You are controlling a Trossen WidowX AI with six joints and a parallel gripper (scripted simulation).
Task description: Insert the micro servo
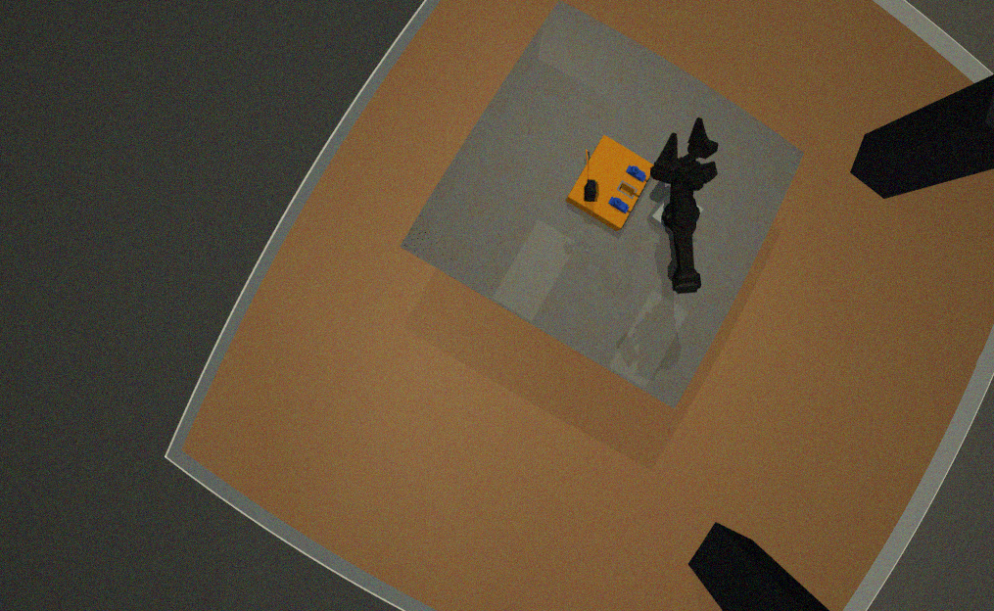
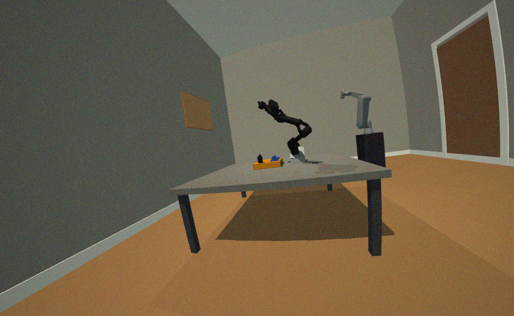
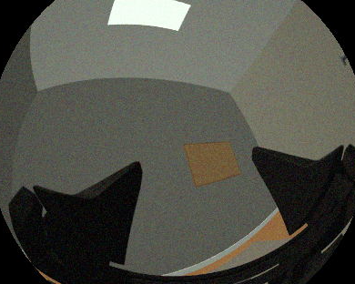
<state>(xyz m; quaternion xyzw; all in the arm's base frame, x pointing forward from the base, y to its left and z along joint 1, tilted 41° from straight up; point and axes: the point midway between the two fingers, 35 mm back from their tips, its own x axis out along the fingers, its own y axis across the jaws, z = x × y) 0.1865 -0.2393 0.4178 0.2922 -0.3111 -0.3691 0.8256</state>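
The orange deck (image 1: pixel 600 158) (image 2: pixel 266 165) lies on the table. Two blue servos (image 1: pixel 636 172) (image 1: pixel 619 204) sit in its right part, and the empty pocket (image 1: pixel 627 188) lies between them with a notch on its right side. A black blocky part (image 1: pixel 591 190) (image 2: pixel 259 158) stands on the deck's left part, with a thin line running from it; it may be the loose servo, but I cannot tell for certain. My gripper (image 1: pixel 686 127) (image 2: pixel 266 103) (image 3: pixel 199 160) is open and empty, raised high above the table. The deck is not visible in the wrist view.
The arm's pale base (image 1: pixel 659 216) (image 2: pixel 299 157) stands on the grey table (image 1: pixel 478 197) (image 2: pixel 227 180), right of the deck in the top view. Another grey arm (image 2: pixel 363 110) stands on a dark pedestal (image 2: pixel 370 149) beyond the table. The wrist view shows a wall board (image 3: pixel 211 164).
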